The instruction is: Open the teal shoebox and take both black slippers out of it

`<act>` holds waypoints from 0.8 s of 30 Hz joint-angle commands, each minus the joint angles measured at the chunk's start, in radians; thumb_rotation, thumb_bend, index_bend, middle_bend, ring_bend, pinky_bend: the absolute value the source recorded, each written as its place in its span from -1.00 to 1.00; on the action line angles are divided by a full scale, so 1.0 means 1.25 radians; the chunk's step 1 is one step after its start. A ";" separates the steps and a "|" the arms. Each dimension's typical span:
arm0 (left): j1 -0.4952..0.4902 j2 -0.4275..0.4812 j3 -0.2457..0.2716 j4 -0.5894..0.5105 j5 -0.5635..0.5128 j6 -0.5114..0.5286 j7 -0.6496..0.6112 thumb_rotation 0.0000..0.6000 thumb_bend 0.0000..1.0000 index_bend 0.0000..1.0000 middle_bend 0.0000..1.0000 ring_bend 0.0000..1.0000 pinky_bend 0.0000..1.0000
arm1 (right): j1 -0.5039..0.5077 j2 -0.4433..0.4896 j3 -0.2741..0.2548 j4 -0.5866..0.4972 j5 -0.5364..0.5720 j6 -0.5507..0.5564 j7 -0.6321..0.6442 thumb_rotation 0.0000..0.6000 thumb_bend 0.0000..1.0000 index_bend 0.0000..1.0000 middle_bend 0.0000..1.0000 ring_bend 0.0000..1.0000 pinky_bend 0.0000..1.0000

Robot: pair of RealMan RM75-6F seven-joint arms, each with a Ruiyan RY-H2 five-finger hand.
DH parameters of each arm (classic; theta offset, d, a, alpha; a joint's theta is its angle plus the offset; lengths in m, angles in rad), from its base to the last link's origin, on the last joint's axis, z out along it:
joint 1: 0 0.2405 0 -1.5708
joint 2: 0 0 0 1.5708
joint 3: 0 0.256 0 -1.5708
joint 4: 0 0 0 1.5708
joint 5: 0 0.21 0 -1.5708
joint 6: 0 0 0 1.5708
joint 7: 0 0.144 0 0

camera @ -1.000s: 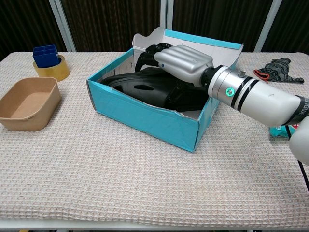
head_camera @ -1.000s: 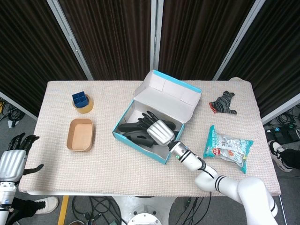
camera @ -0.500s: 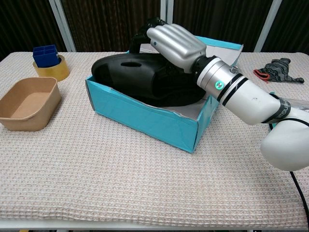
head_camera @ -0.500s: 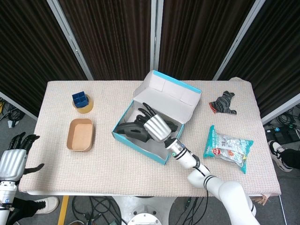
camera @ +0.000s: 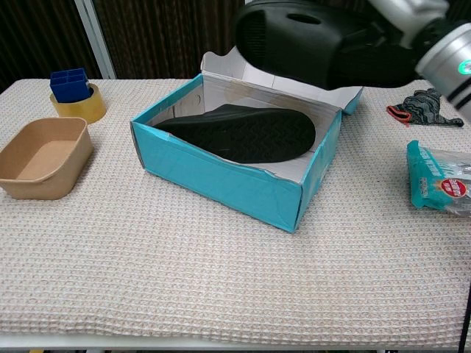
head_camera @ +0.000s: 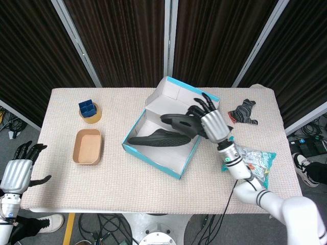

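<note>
The teal shoebox stands open near the middle of the table, its lid folded up at the far side. One black slipper is up in the air above the right part of the box, gripped by the right hand; in the chest view this lifted slipper hangs over the far right corner of the box, clear of its walls. The right hand's fingers point away toward the far side, and its forearm runs back toward the near right edge of the table, passing over the snack bag. The second black slipper lies inside the box, sole upward, its toe toward the right wall.

The left hand hangs off the table's near left corner, fingers apart and holding nothing.

On the left of the table sit a brown paper tray and, farther back, a tape roll with a small blue box on top. A dark cloth lies at the far right.
</note>
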 commanded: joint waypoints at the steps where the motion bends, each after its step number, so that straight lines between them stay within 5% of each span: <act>1: -0.005 -0.001 -0.002 -0.004 0.005 0.001 0.003 1.00 -0.97 -0.64 -0.70 -0.95 -0.83 | -0.094 0.162 -0.062 -0.133 0.030 -0.060 0.033 1.00 0.31 -0.08 -0.37 -0.72 -0.94; 6: -0.012 0.003 -0.004 -0.014 0.007 -0.003 0.016 1.00 -0.97 -0.64 -0.70 -0.95 -0.83 | -0.135 0.242 -0.113 -0.151 0.046 -0.140 0.102 1.00 0.12 -0.25 -0.48 -0.83 -0.94; 14: -0.021 0.014 -0.006 -0.033 0.013 -0.005 0.030 1.00 -0.97 -0.64 -0.70 -0.95 -0.83 | -0.146 0.184 -0.128 -0.026 0.043 -0.185 0.158 1.00 -0.22 -0.35 -0.62 -0.96 -1.00; 19: -0.034 0.026 -0.015 -0.044 0.018 -0.007 0.034 1.00 -0.97 -0.64 -0.70 -0.95 -0.83 | -0.135 0.171 -0.117 0.002 0.060 -0.226 0.087 1.00 -0.81 -0.93 -0.95 -1.00 -1.00; 24: -0.072 0.043 -0.025 -0.047 0.056 -0.028 0.016 1.00 -0.97 -0.64 -0.70 -0.95 -0.83 | -0.122 0.213 -0.109 -0.048 0.087 -0.281 -0.061 1.00 -1.00 -1.00 -1.00 -1.00 -1.00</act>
